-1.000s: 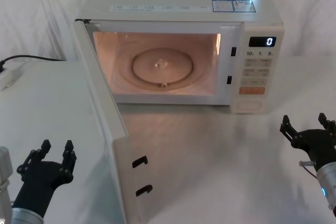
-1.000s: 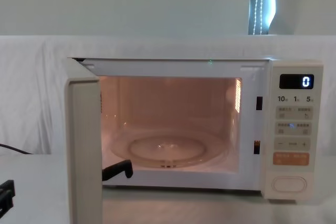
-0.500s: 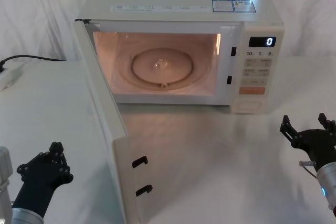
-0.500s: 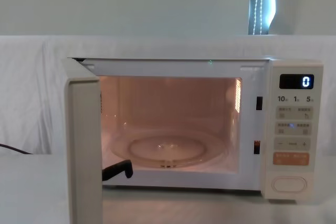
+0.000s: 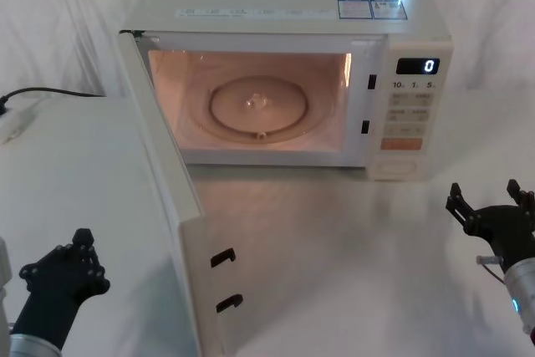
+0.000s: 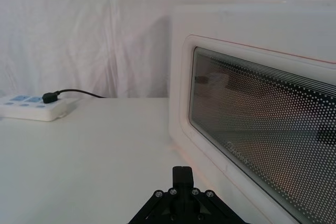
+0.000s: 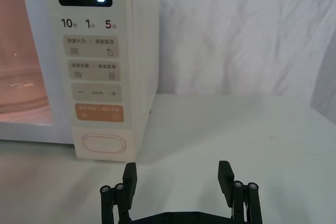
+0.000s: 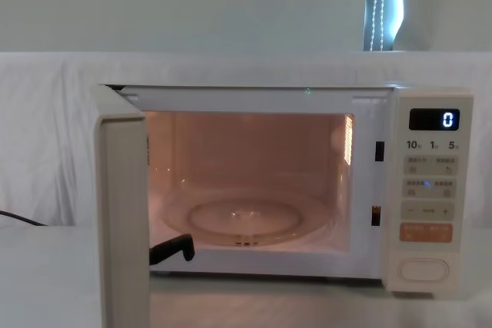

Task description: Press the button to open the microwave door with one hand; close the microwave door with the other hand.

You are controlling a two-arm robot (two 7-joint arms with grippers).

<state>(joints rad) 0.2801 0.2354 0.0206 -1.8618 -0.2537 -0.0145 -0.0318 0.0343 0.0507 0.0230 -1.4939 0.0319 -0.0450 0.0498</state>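
The cream microwave door (image 5: 199,286) stands swung wide open toward me, its edge (image 8: 123,220) facing the chest view. Its dark window (image 6: 262,145) fills the right part of the left wrist view. My left gripper (image 5: 82,240) is shut on nothing, low on the table to the left of the door's outer face and apart from it; its joined fingers (image 6: 182,172) point along the door. The wide cream button (image 5: 394,169) sits at the bottom of the control panel (image 7: 103,144) (image 8: 423,269). My right gripper (image 5: 483,194) hovers open and empty, in front of and to the right of the panel (image 7: 178,169).
The lit oven cavity holds a glass turntable (image 5: 257,104). A white power strip (image 6: 34,106) with a black cable lies at the far left of the table (image 5: 12,123). White cloth hangs behind. Bare table (image 5: 334,265) lies between the door and my right gripper.
My left gripper's fingers have closed from half apart to fully shut, and the gripper has barely moved. The door and the right arm have not moved.
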